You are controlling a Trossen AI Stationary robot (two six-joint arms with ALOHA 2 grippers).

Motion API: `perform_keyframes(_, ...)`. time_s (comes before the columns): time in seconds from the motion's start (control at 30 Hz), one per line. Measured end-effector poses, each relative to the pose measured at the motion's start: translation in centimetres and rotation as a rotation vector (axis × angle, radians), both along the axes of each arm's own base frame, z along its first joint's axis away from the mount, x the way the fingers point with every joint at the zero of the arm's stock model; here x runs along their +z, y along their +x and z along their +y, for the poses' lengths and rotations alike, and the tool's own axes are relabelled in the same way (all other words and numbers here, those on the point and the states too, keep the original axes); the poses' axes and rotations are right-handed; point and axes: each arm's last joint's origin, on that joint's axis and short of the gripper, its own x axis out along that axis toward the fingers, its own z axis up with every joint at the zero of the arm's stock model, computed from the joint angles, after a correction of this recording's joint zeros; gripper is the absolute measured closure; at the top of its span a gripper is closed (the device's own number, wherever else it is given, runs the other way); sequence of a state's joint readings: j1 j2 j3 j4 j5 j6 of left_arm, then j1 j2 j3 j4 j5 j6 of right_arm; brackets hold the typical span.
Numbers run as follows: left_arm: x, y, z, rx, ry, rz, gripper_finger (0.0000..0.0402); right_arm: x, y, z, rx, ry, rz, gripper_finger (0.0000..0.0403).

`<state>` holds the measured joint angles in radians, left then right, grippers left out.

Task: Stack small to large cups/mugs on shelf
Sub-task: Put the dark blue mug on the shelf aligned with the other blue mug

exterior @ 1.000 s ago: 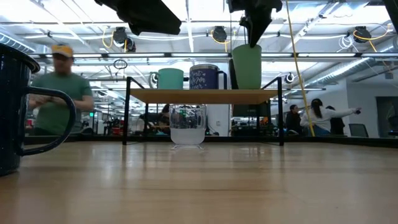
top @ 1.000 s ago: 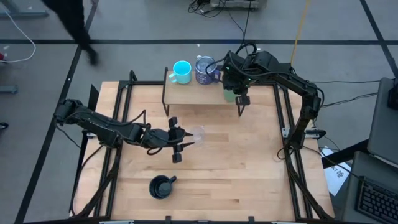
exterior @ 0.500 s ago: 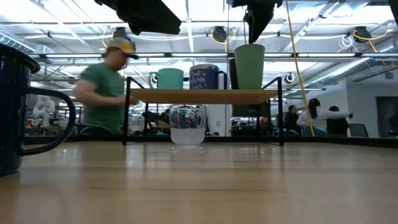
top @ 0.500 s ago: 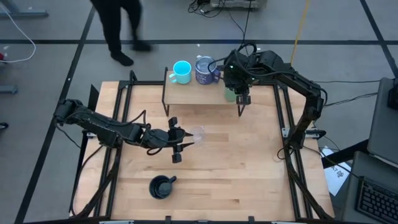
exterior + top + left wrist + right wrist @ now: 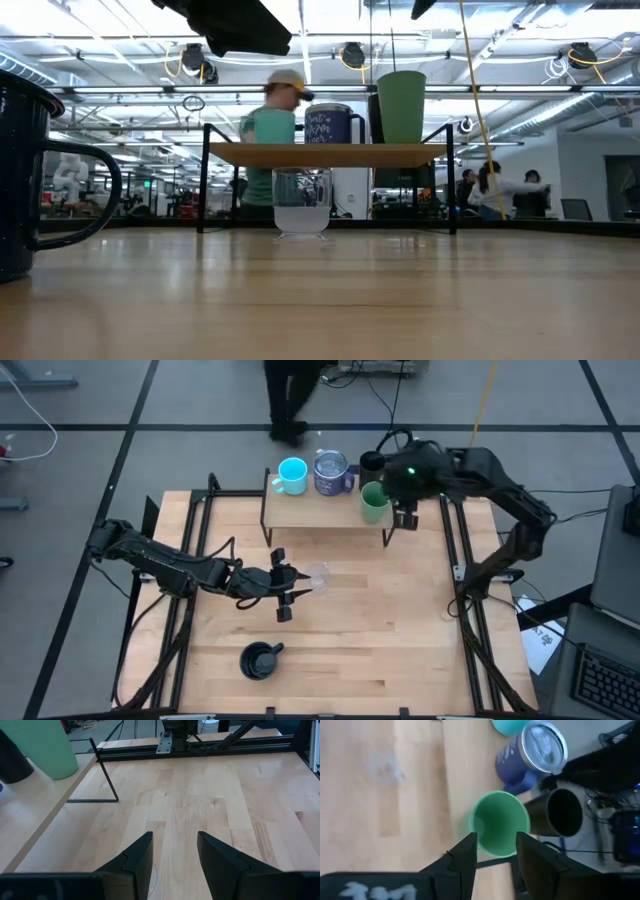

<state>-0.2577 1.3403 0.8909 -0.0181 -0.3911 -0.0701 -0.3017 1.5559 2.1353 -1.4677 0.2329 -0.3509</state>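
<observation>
The shelf (image 5: 320, 510) stands at the table's far side. On it, left to right, are a cyan mug (image 5: 292, 475), a blue mug with a silvery top (image 5: 331, 472), a black tumbler (image 5: 372, 463) and, nearest the front, a green cup (image 5: 375, 503). My right gripper (image 5: 495, 837) hangs open above and just right of the green cup (image 5: 500, 822), touching nothing. A small clear glass (image 5: 302, 203) rests upright on the table in front of the shelf. My left gripper (image 5: 175, 837) hovers open over the table beside the glass (image 5: 317, 575). A dark handled mug (image 5: 260, 659) sits near the front edge.
Black rails frame the table on its left and right sides (image 5: 455, 560). A person (image 5: 270, 130) walks past beyond the far edge. Bare wood lies between the glass and the dark mug and over the table's right half.
My right gripper has let go of the green cup's rim, risen clear of it and drawn back toward the table's right edge. The green cup stays upright on the shelf's right end. A person has walked from left to right behind the table.
</observation>
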Motion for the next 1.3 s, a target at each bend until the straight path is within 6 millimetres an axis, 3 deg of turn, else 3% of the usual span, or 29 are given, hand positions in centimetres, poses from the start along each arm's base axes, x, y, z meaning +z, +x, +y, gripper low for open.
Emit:
perform_keyframes(0.37, -0.2, -0.2, -0.2, -0.007, 0.003, 0.022, 0.0245, 1.0, -1.3, 8.3, 0.072, 0.171, -0.105, 0.0273)
perform_keyframes(0.5, -0.4, -0.4, -0.6, -0.021, 0.01, 0.047, 0.0245, -0.1, -0.7, 11.6, 0.144, 0.216, -0.103, 0.0273)
perform_keyframes(0.7, -0.8, -0.8, -1.1, -0.029, 0.004, 0.095, 0.0245, -4.5, 0.5, 16.0, 0.244, 0.264, -0.121, 0.0273)
perform_keyframes(0.9, -0.9, -3.0, -1.8, 0.006, -0.06, 0.208, 0.0245, -10.8, 2.1, 19.3, 0.344, 0.314, -0.256, 0.0273)
perform_keyframes(1.07, -0.5, -5.1, -3.0, 0.048, -0.11, 0.241, 0.0245, -16.2, 3.1, 20.4, 0.377, 0.357, -0.38, 0.0273)
perform_keyframes(1.3, -1.0, -7.2, -5.2, 0.075, -0.168, 0.295, 0.0245, -21.5, 2.9, 20.3, 0.328, 0.446, -0.493, 0.0273)
